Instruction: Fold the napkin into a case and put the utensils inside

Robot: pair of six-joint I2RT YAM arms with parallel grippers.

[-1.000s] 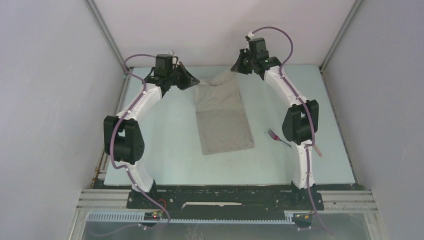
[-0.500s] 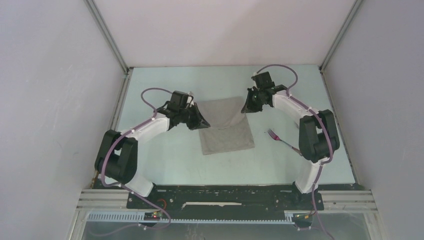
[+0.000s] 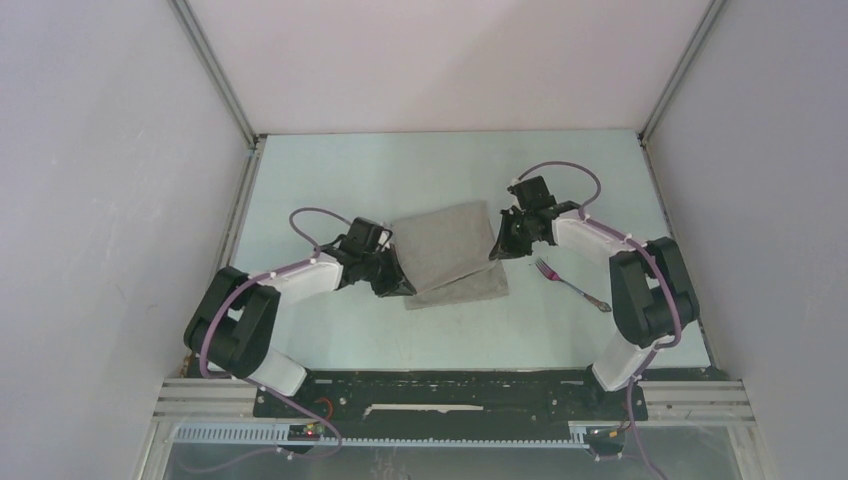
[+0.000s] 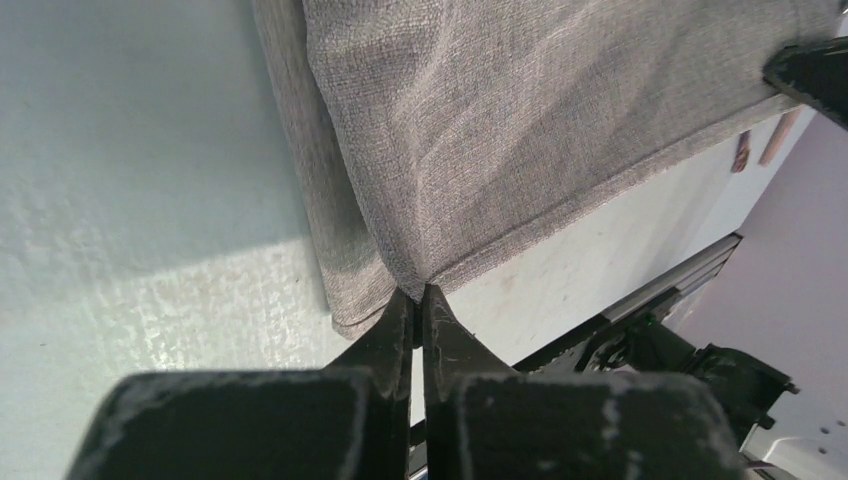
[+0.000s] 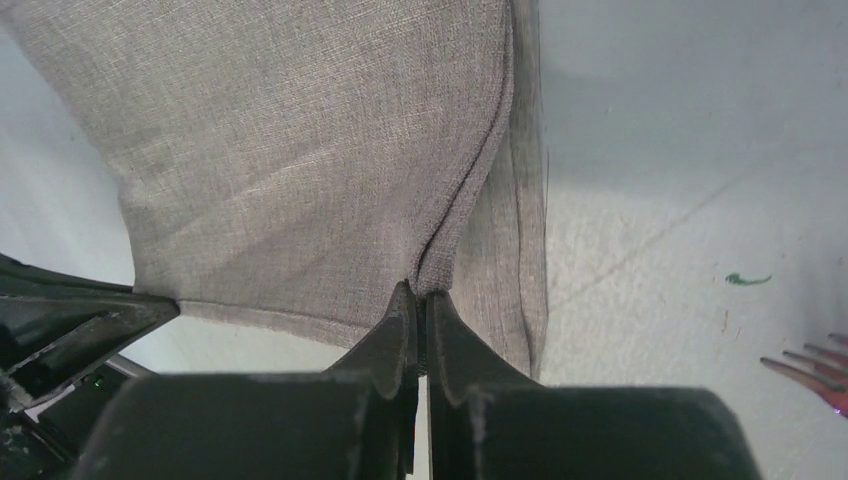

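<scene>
As left gripper point(image 3: 404, 289) and right gripper point(image 3: 497, 252), clamped on napkin point(image 3: 445, 248) corners, fold it, edges likely must land level.

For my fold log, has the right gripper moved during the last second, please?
Yes, the right gripper moved nearward, away from the far edge of the pale blue table.

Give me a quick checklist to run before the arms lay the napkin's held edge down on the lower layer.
1. Grip of left gripper on a napkin corner: ok, shut on the cloth.
2. Grip of right gripper on the other corner: ok.
3. Held edge lined up with the lower layer's near edge: not ok, it sits short and skewed.
4. The fork lies apart from the cloth: ok.
5. Whereabouts of the spoon: cannot tell.
</scene>
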